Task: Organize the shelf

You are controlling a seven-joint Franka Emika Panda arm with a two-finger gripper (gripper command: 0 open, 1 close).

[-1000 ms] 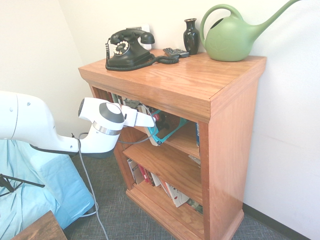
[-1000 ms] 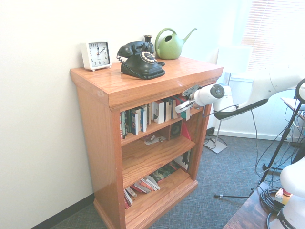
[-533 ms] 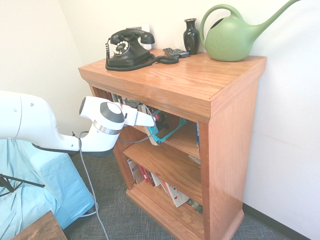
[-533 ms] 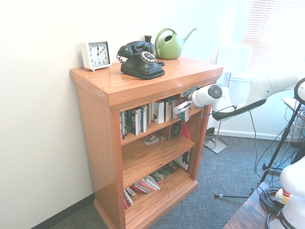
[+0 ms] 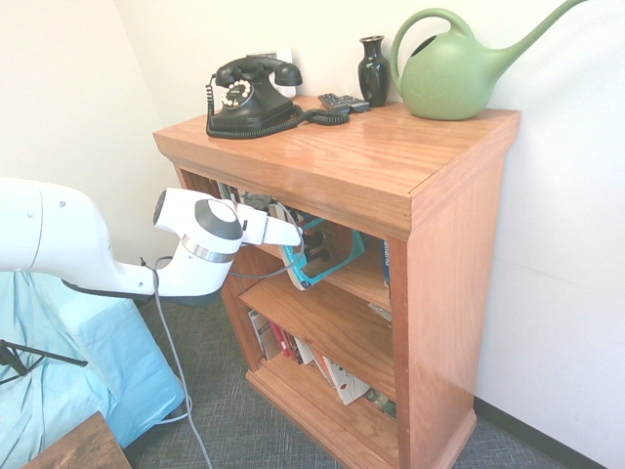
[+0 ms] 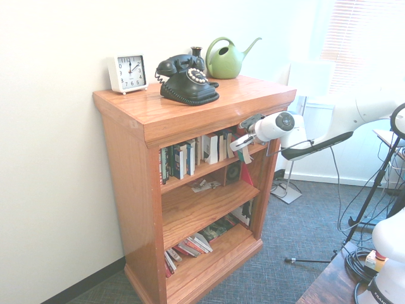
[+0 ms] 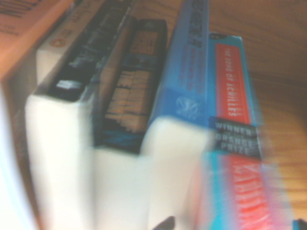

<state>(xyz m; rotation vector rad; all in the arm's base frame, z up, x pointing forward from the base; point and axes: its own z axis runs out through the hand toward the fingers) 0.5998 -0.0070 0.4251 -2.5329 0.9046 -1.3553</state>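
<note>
"Jaws: how wide, and gripping anything?"

"Just over half open, but can't tell if gripping; the gripper [image 5: 303, 237] is at the upper opening of the bookcase [image 5: 449, 254], by the wall [image 5: 571, 244]."

"Why there?"

"Probably to straighten the teal book [image 7: 230, 81]. Mind the overhanging top edge; the middle board [image 6: 202, 208] offers more room."

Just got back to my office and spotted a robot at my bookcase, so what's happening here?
A white robot arm is reaching into the upper tier of the wooden bookcase, its gripper at the row of books there. Nearest it is a turquoise-and-red copy of The Song of Achilles, leaning out at the front; whether it is gripped can't be told. The job is organizing the shelf, and books on the bottom tier lean over.
</note>
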